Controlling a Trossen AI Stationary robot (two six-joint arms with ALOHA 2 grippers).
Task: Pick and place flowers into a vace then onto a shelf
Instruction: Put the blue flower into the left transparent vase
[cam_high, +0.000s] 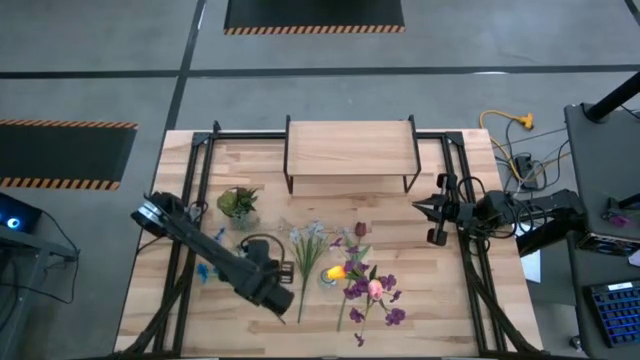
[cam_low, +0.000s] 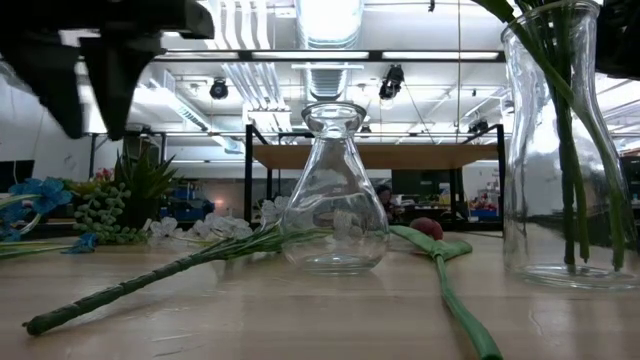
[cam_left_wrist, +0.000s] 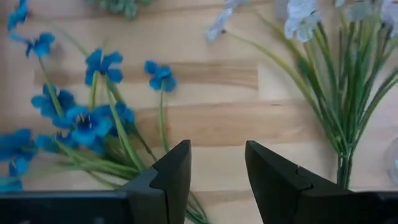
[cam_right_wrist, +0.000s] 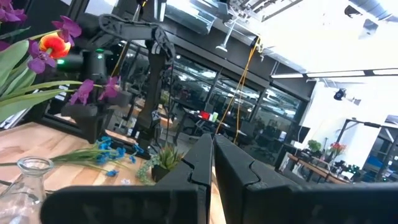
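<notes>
Left hand (cam_left_wrist: 214, 180) released above the tabletop (cam_left_wrist: 205, 124), blue flowers (cam_left_wrist: 87, 124) just beside it, right hand (cam_right_wrist: 212, 168) clenched empty, well apart

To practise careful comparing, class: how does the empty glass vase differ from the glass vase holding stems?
The empty vase is squat and bulbous with a narrow neck; the filled vase is taller and straighter. The empty vase holds nothing, while the filled vase has green stems inside. In the low view the empty vase stands in the middle, the filled vase at the right edge. Both are clear glass and upright on the table.
</notes>
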